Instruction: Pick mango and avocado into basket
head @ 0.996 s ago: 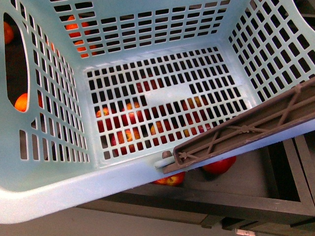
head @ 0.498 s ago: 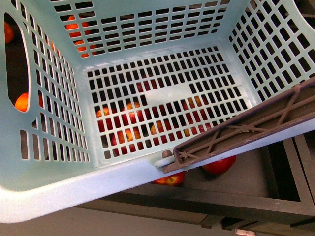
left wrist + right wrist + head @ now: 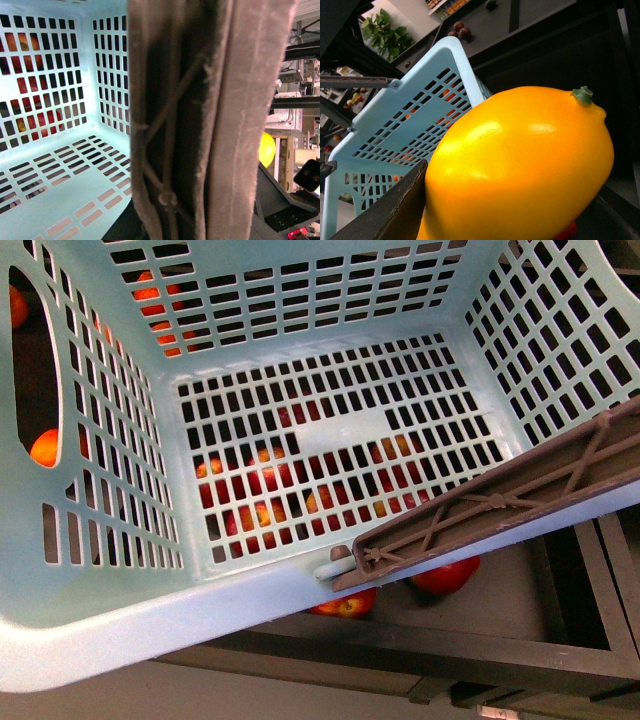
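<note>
Your right claw grasps the mango, which fills the right wrist view. One dark finger presses the fruit's side. The other finger shows at the fruit's other side, so the grip is judged closed on the mango, opened only as wide as the fruit. The mango is off any surface, stem end pointing away from the claw.

The basket is near the right claw, beyond the mango, seen from outside its slotted wall. It appears lifted and tilted, probably so its open mouth faces the incoming fruit. In the front view, the basket is empty, and red apples show below, through its floor.

The handle fills the left wrist view, right against that camera. The left claw's fingers are not visible, so you cannot tell whether they grip the handle. No avocado can be made out with certainty.
</note>
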